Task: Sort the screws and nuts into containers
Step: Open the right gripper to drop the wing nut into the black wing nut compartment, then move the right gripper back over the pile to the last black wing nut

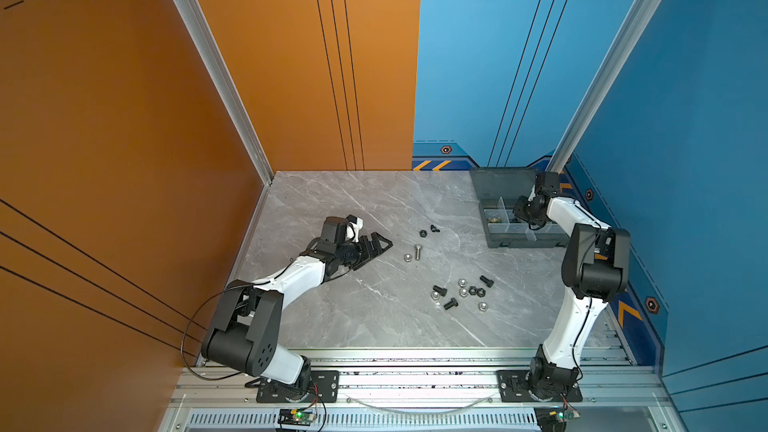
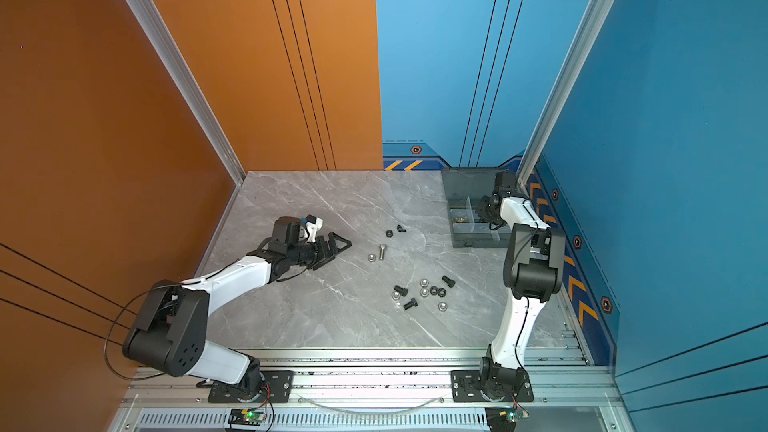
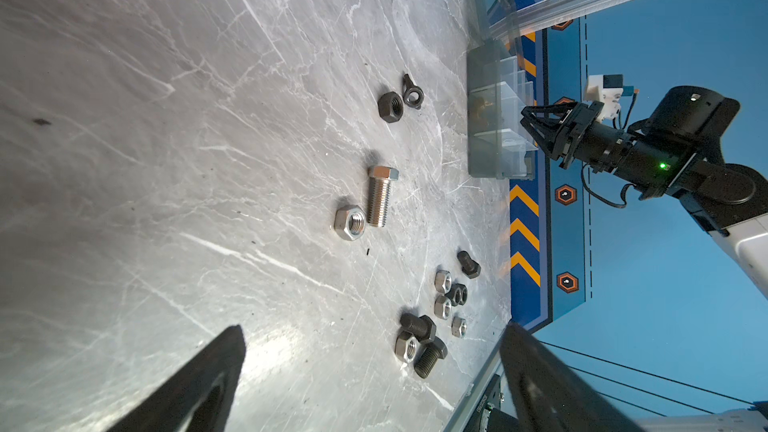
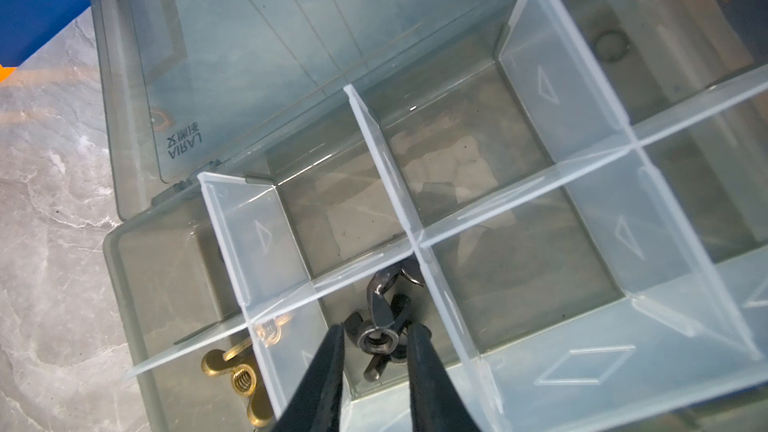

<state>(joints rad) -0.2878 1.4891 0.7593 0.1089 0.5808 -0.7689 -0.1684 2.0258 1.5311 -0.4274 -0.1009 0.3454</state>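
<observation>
The right gripper [image 4: 378,328] is hanging tips-down inside the organiser box [image 1: 511,241]. The box sits in the far right corner of the bench [image 1: 332,201] with its lid [image 4: 249,35] flipped open. The fingers are parted a little and aren't clamping anything. A small pile of black wing nuts [image 4: 379,340] lies on the compartment floor right between the tips, with a sliver of gap either side of the top one. The next compartment over, across one pale divider [image 4: 291,351], has the brass wing nuts [image 4: 241,371].

The left gripper [image 1: 382,243] lies low over the bench toward the left edge, fingers spread wide, nothing in them.

Loose stuff on the bench:
- **Around the middle:** a black hex nut [image 1: 423,233] and a lone wing nut [image 1: 434,228], also black, just beside each other.
- **Just in front of those:** a silver bolt [image 1: 417,250] with a silver nut [image 1: 408,258] right at its threaded end.
- **Nearer the front edge, to the right:** a scatter of three black bolts [image 1: 439,290], four small silver nuts [image 1: 461,283] and two black nuts [image 1: 476,291] sitting side by side.
</observation>
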